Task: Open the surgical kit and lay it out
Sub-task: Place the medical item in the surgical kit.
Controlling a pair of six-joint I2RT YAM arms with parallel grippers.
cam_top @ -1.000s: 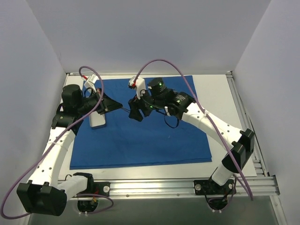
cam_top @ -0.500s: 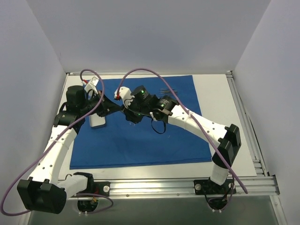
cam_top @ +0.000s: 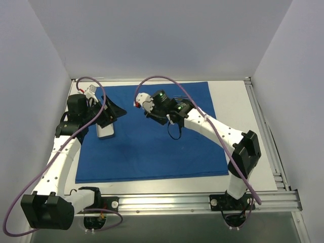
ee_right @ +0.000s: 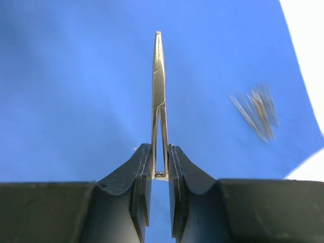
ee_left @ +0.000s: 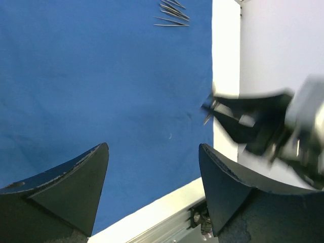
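Observation:
The surgical kit's royal-blue cloth [cam_top: 167,147] lies spread flat on the table. Its small pale tray [cam_top: 105,131] sits near the cloth's left edge, just below my left gripper [cam_top: 117,110]. In the left wrist view that gripper [ee_left: 153,148] is open and holds nothing. Over the cloth's far middle, my right gripper [cam_top: 150,112] is shut on thin metal forceps [ee_right: 158,91], which point away from its jaws [ee_right: 158,148]. Several thin metal instruments [cam_top: 181,97] lie together near the cloth's far edge, and they show as instruments [ee_left: 172,12] and blurred instruments [ee_right: 258,114] in the two wrist views.
White table [cam_top: 238,111] borders the cloth on the right and near sides. An aluminium rail [cam_top: 202,202] runs along the near edge by the arm bases. Grey walls close in the left, right and far sides. Purple cables [cam_top: 172,81] arc over both arms.
The left gripper held the forceps out, the right gripper closed on them, and the left gripper opened and drew back left. The right gripper has moved away with the forceps.

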